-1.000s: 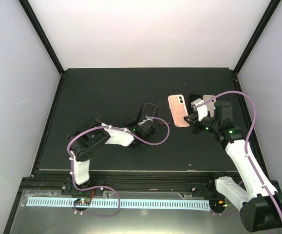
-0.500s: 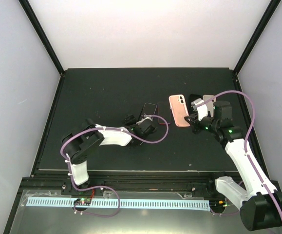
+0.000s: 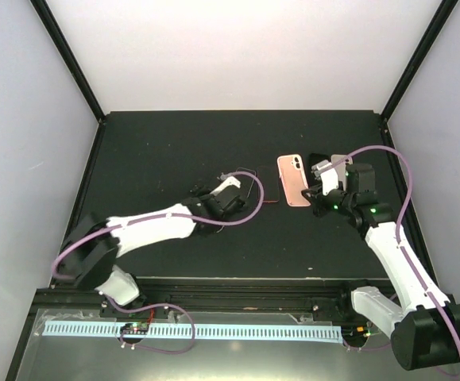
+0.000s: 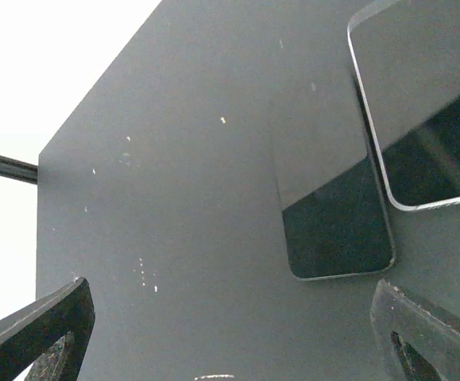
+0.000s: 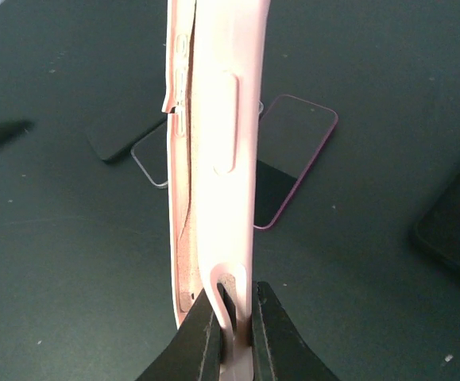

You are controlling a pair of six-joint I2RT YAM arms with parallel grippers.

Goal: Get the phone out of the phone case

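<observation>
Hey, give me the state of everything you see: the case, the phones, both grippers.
pink phone case: gripped at one end, edge-on to the right wrist camera.
right gripper: jaws shut on the pink phone case.
left gripper: jaws wide open, empty.
dark phone: lying flat on the table.
silver-rimmed phone: lying flat on the table.
</observation>
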